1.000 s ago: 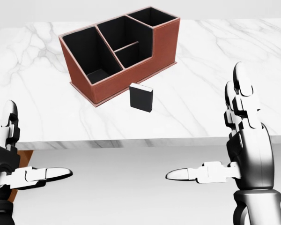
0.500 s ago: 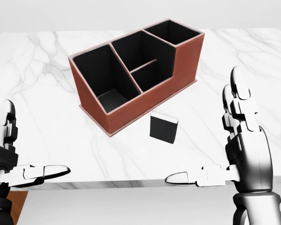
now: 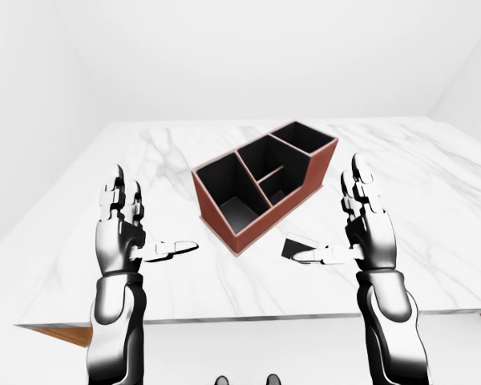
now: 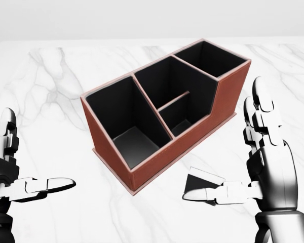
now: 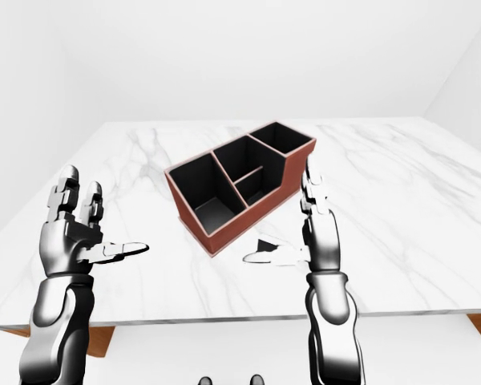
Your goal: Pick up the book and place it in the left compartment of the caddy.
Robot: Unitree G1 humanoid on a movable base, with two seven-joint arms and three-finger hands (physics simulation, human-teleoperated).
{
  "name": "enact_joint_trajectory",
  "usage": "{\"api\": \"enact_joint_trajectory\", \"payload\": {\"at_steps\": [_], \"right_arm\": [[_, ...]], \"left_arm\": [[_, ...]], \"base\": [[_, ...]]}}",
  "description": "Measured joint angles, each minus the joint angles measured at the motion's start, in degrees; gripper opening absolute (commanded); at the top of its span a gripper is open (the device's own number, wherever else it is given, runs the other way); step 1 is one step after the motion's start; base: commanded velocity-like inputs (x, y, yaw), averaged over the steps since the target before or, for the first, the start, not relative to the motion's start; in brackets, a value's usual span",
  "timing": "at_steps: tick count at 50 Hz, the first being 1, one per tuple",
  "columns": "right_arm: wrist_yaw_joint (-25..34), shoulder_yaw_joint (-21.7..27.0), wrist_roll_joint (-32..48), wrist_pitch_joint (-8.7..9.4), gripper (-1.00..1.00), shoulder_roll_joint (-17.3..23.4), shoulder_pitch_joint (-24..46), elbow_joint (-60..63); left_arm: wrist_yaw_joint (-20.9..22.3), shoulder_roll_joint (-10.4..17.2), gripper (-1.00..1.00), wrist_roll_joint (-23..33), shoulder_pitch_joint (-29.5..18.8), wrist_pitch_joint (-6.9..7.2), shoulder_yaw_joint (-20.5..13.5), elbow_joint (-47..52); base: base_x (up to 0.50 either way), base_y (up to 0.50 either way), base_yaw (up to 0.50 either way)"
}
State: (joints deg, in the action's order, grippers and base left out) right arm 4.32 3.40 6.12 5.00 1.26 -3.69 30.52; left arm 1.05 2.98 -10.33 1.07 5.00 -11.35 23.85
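The red-brown caddy (image 4: 227,96) with black insides stands slantwise on the white marble table (image 4: 50,76). Its large left compartment (image 4: 125,119) holds nothing. A small black book (image 4: 205,177) stands on the table just below the caddy's right part, partly hidden behind my right thumb. My right hand (image 4: 228,152) is open, fingers up and thumb pointing left, and hangs in front of the book without touching it. At the head view's left edge my left hand (image 4: 38,149) is open too, well apart from the caddy.
The table's near edge (image 3: 224,321) runs across the bottom of the left-eye view, with brown wood (image 3: 72,335) showing beneath it at the left. Bare marble lies on both sides of the caddy. White walls surround the table.
The camera has moved closer to the table, so caddy and book look larger and lower in the head view. The book now sits right behind my right thumb. Both hands stay open.
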Motion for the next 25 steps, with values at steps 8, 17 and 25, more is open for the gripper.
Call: {"api": "enact_joint_trajectory", "payload": {"at_steps": [8,17,25], "right_arm": [[0.0,0.6,-0.6,0.0,1.0,-0.1,-0.8,-0.4],[0.0,1.0,-1.1,0.0,1.0,-0.1,-1.1,-0.2],[0.3,1.5,-1.9,0.0,1.0,-0.2,-1.2,-0.3]], "left_arm": [[-0.1,-0.1,1.0,0.2,0.1,0.0,0.1,0.1],[-0.1,-0.1,1.0,0.2,0.3,0.0,0.1,0.5],[-0.2,-0.1,1.0,0.3,0.2,0.0,0.1,0.7]], "base": [[0.5,0.16,0.0],[0.5,0.16,0.0],[0.29,0.08,0.0]]}}
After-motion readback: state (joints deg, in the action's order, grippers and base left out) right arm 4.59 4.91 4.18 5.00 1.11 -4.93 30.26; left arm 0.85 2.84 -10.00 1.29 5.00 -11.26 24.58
